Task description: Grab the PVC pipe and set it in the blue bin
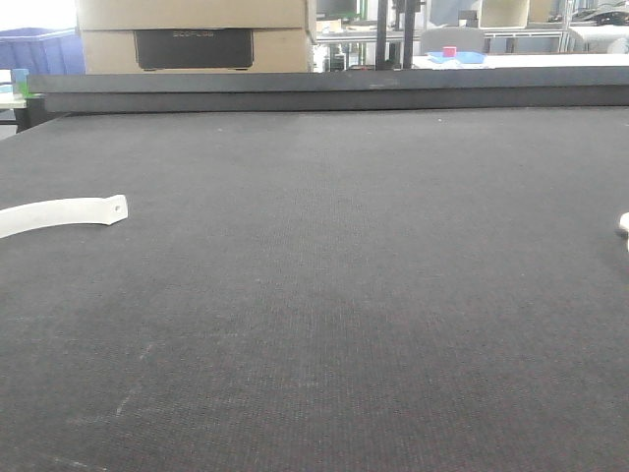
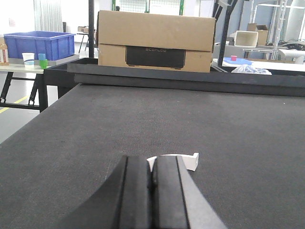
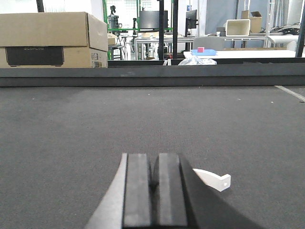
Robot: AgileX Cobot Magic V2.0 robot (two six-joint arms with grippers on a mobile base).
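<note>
White strip [image 1: 64,214], front view: cut off by the left edge.
White scrap [image 1: 623,224]: cut off by the right edge, kind unclear.
Blue bin [image 1: 39,51]: cut off by the left edge.
White piece [image 2: 183,161]: partly hidden behind the left jaws.
White tab [image 3: 213,179]: near end hidden behind the right jaws.

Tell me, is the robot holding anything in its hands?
No, nothing is held. The left gripper and the right gripper are both shut, with nothing between them.
</note>
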